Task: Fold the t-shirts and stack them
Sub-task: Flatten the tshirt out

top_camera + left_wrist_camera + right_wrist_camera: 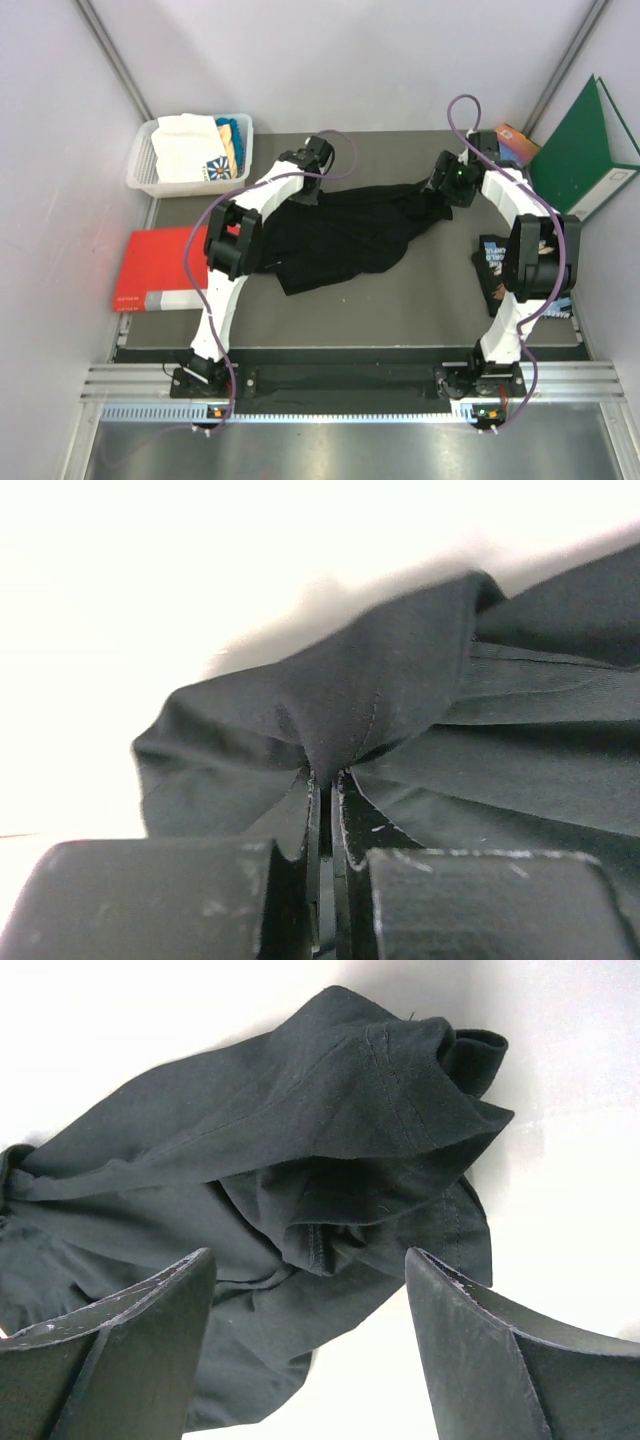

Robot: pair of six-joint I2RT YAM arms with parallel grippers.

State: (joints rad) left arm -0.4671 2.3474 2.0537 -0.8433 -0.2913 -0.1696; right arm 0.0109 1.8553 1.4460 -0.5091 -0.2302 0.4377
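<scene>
While the black t-shirt (345, 235) lies bunched and wrinkled across the middle of the table (400, 300), the step in hand is judged to be the opening one: the garment is gripped so that it can be spread flat before any fold is made. The left gripper (325, 780) is seen clamped tight on a pinched ridge of the black cloth at the shirt's left end, with the fabric gathered into pleats that run away from the jaws. The right gripper (310, 1255) is held wide apart above the shirt's right end, where a hemmed, stitched edge is turned over on itself; nothing is held between its fingers, and no contact with the cloth can be made out. The pale shirts (185, 145) are left in the white basket (140, 170) at the far left corner, so most of the task is judged to remain.

For the next move, the right jaws would need to be lowered onto that hemmed edge and closed on a single layer if possible. The two held points could then be drawn apart and the shirt laid out smooth. A doubled layer caught in either grip would likely leave the cloth twisted.
</scene>
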